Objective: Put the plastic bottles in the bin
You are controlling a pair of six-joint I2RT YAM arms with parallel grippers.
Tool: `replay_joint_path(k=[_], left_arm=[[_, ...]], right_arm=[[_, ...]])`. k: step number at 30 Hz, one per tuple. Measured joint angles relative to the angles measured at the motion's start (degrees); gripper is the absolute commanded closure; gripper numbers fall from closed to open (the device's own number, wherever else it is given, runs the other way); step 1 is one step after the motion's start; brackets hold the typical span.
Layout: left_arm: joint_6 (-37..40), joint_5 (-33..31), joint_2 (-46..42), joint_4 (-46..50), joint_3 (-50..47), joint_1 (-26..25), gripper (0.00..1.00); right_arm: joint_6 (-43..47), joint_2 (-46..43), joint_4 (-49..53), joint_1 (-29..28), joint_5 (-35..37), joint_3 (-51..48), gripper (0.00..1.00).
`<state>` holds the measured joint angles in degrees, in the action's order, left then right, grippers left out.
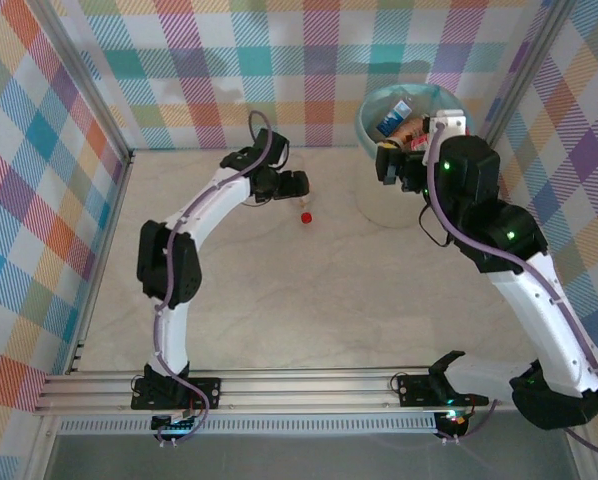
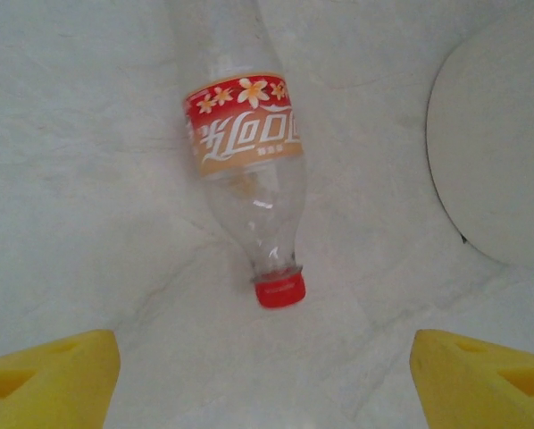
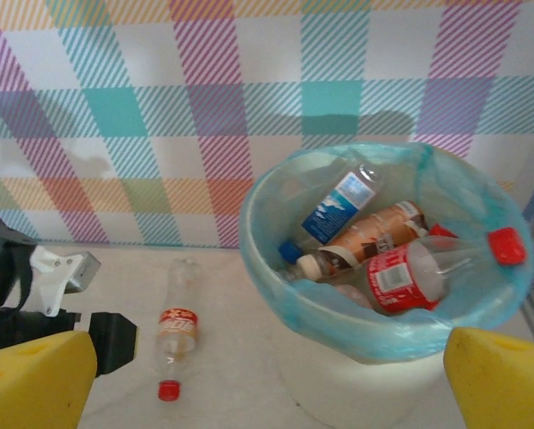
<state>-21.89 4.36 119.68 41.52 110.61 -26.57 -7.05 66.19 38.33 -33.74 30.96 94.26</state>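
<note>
Plastic bottles are lying in two places. One clear bottle (image 2: 249,179), with a red and orange flowered label and a red cap, is lying on its side on the pale marbled counter (image 1: 309,300). It is near the foot of the bin, on the bin's left, with its cap pointing back toward the arm bases. At least three more are lying heaped inside the bin (image 3: 258,259), a round white tub lined with a light teal bag at the far right of the counter. They are a blue-labelled bottle (image 3: 338,206), a brown-labelled bottle (image 3: 374,237) and a red-labelled bottle (image 3: 410,273) whose red cap is leaning on the liner's rim.

Left tool (image 2: 267,384) is hovering directly above the loose bottle. Its yellow fingers are standing wide apart on either side of the bottle's line and are touching nothing, which looks like lining up for a pick. Closing across the narrow neck near the cap would probably be the surest grip, since the clear body looks slick.

Right tool (image 3: 267,393) is hanging beside the bin and facing its mouth. Its fingers are spread fully and it is carrying nothing.
</note>
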Motion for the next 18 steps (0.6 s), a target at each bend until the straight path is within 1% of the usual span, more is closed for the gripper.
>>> replay_joint_path(k=[6,13,16,18], left_arm=[[-1.05,1.16,10.29,3.61,10.73,0.02,0.16],[-1.31,0.72,21.62,6.82,23.02,0.11,0.17],[-1.36,0.5,25.46,7.78,26.14,0.11,0.18],[-1.46,0.37,27.23,8.09,26.99,0.11,0.22]], right_arm=[[3.23,-0.61,-2.6,0.0,1.42,-2.62,0.0],[4.79,2.25,-3.21,0.0,-0.37,-2.73,0.0],[5.01,3.13,-3.23,0.0,-1.07,-2.73,0.0],[5.07,3.32,-3.23,0.0,-1.49,-2.73,0.0]])
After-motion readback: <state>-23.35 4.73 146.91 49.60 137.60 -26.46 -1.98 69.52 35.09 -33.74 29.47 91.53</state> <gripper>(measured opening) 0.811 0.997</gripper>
